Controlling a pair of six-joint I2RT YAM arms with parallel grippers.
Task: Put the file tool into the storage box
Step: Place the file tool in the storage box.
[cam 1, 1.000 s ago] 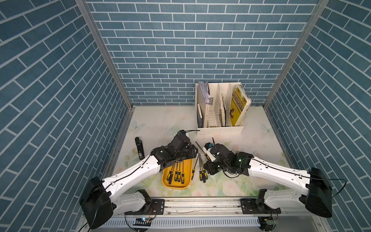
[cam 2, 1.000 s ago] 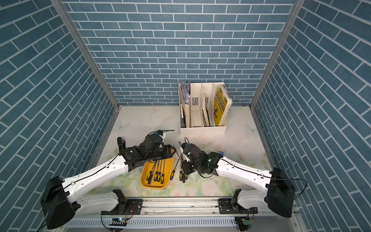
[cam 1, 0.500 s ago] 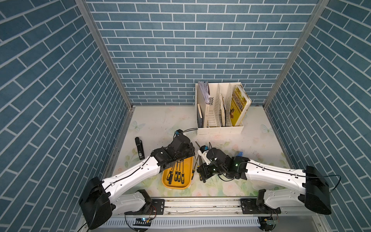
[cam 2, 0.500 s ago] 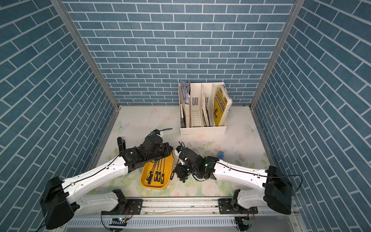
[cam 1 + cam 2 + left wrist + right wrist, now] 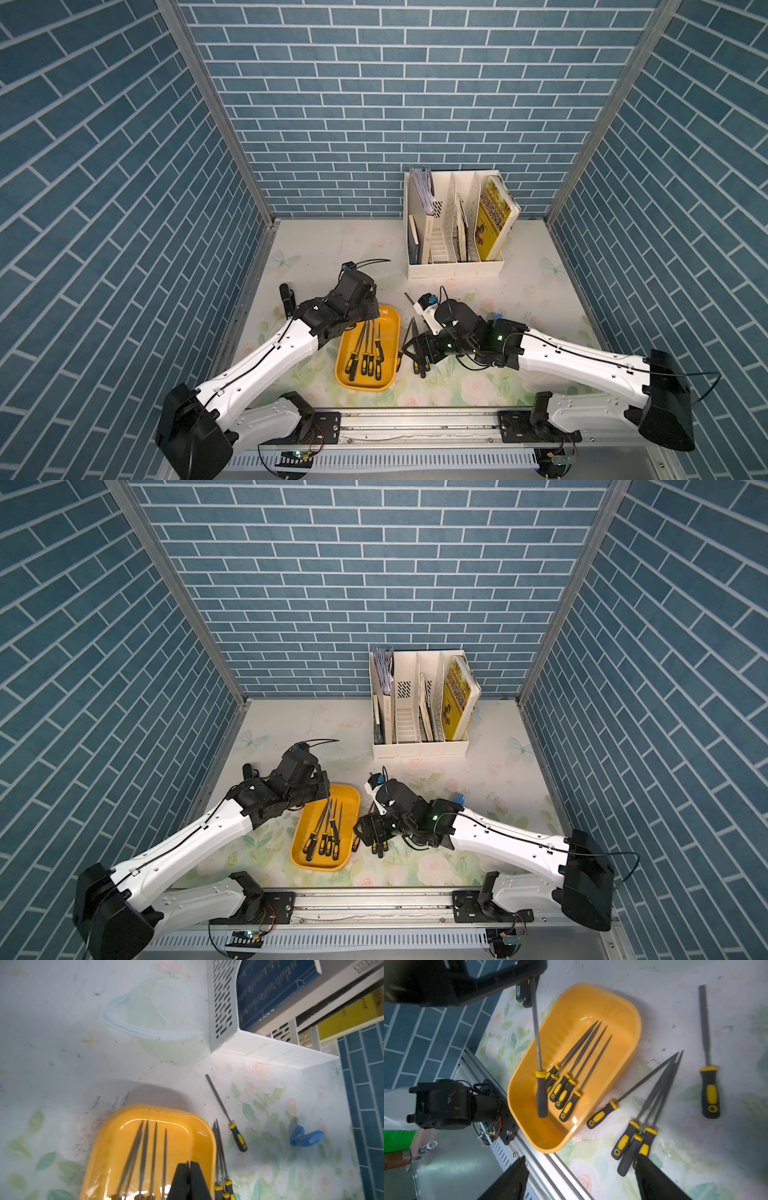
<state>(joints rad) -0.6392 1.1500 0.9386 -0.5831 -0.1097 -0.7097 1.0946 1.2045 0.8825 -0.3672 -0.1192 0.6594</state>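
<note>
Right wrist shows left pincer [image 5: 529,975] grasping file [image 5: 538,1043] over storage box [image 5: 591,1001], right pincer [image 5: 580,1159] released

yellow storage box [image 5: 349,804], busy on both sides

It sits near the front of the flowery counter [image 5: 316,725] with a few black-and-yellow-handled files [image 5: 336,845] lying lengthwise in it. The left end effector [image 5: 321,789] hangs over the box's far end, and one file tool [image 5: 319,820] runs up at a slant right under it, though whether it's actually gripped I can't tell from up here. The right end effector [image 5: 360,829] is just beside the box's right side, over a little bunch of loose files [image 5: 379,848] on the counter. Further back there's a white desk organiser [image 5: 419,748] with a yellow book [image 5: 457,700] leaning in it, plus a small blue thing [image 5: 457,799] by the right arm.
</note>
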